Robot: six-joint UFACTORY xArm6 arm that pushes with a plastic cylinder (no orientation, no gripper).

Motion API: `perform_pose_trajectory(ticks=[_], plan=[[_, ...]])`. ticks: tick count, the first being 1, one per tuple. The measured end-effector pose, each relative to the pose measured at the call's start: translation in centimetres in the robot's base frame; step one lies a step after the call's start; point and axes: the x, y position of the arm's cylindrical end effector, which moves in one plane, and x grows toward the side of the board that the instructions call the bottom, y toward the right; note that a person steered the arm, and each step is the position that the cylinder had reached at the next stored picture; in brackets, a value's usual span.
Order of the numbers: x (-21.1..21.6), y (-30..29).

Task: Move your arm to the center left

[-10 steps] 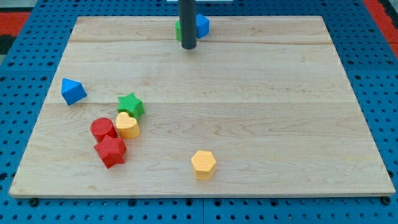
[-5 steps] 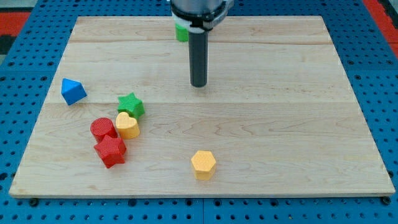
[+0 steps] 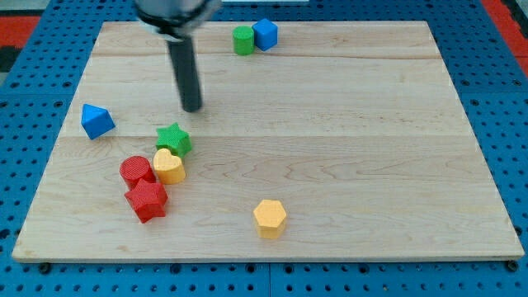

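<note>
My tip (image 3: 192, 108) rests on the wooden board (image 3: 346, 148), left of centre. It stands just above and right of the green star block (image 3: 173, 139), not touching it. The blue triangular block (image 3: 96, 120) lies further to the view's left. Below the green star sit a yellow heart block (image 3: 169, 167), a red round block (image 3: 136, 172) and a red star block (image 3: 147, 200), clustered together.
A green cylinder block (image 3: 242, 40) and a blue cube block (image 3: 265, 34) sit side by side at the view's top. A yellow hexagon block (image 3: 270, 218) lies near the bottom centre. A blue pegboard (image 3: 33, 115) surrounds the board.
My tip has moved from the view's top centre down and then to the left, ending near the green star. The blocks have not moved.
</note>
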Motion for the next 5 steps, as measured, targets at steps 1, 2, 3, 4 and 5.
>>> perform_pose_trajectory(ticks=[1,2,3,4,5], plan=[[-2.6,-8.1],[-3.0,-16.6],[-1.3,-15.5],[2.7,-12.5],[6.0,-12.7]])
